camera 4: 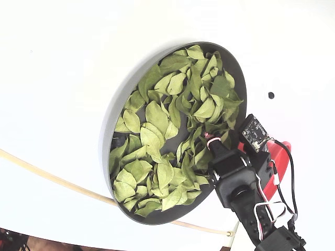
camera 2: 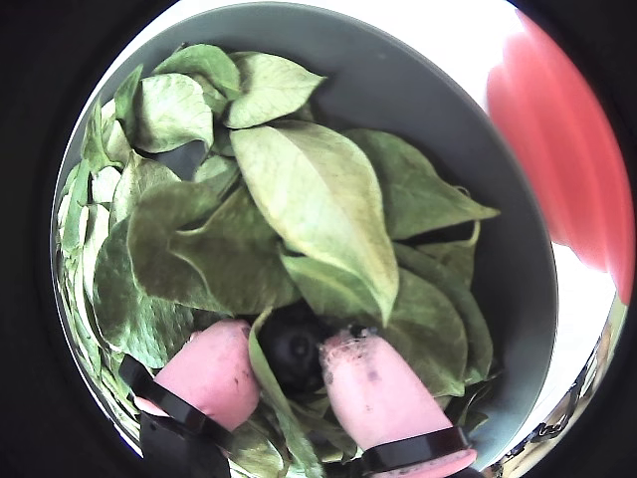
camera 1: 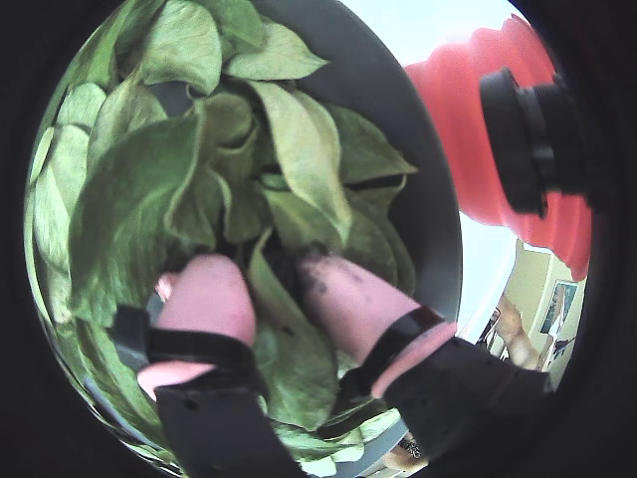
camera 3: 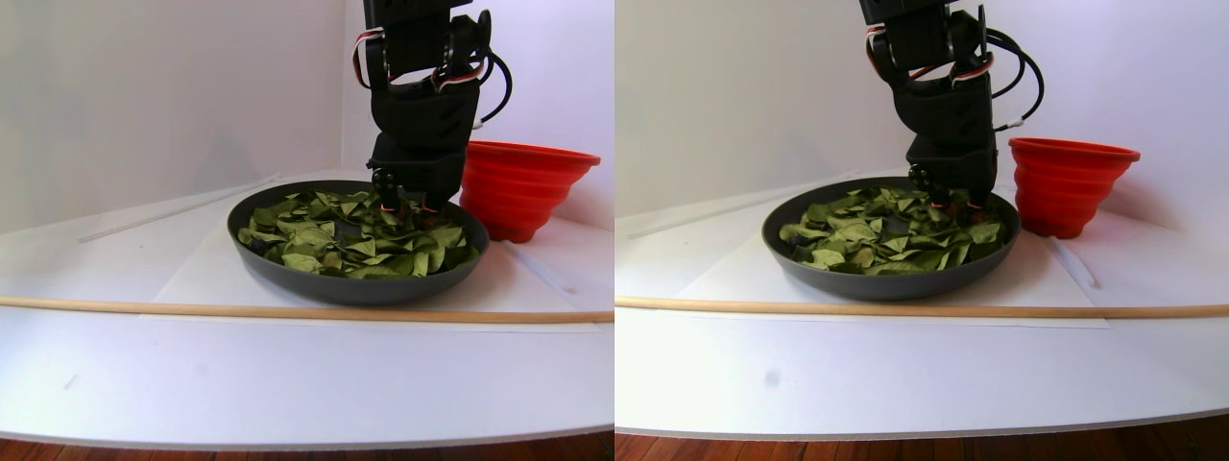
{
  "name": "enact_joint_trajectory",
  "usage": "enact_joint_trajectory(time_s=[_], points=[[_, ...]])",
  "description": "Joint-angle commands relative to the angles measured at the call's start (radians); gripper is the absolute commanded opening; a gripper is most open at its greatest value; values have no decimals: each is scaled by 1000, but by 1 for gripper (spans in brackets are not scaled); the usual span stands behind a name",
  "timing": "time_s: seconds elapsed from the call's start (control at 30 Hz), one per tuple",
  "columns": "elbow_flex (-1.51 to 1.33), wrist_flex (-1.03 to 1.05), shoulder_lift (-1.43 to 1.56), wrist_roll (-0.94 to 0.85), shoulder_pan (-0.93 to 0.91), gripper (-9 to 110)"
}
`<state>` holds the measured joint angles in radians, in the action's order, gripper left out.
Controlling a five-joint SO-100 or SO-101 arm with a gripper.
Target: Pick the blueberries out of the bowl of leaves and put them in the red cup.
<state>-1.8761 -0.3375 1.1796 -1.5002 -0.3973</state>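
Note:
The dark grey bowl is full of light-green leaves. My gripper reaches down into the leaves at the side of the bowl nearest the red cup. Its pink fingertips stand on either side of one dark blueberry, pressed against it, with a leaf edge caught beside the left finger. In the first wrist view the berry is hidden by leaves. In the top view the arm covers most of the cup.
A thin wooden stick lies across the white table in front of the bowl. A flat black dot marks the table beyond the bowl. A second camera housing juts into the first wrist view.

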Motion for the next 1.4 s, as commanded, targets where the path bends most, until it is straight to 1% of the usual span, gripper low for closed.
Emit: enact_joint_trajectory(time_s=[0.0, 0.6, 1.37], points=[[32, 12, 114, -6, 3, 10], [64, 91, 186, -25, 18, 10], [35, 206, 314, -80, 12, 10]])
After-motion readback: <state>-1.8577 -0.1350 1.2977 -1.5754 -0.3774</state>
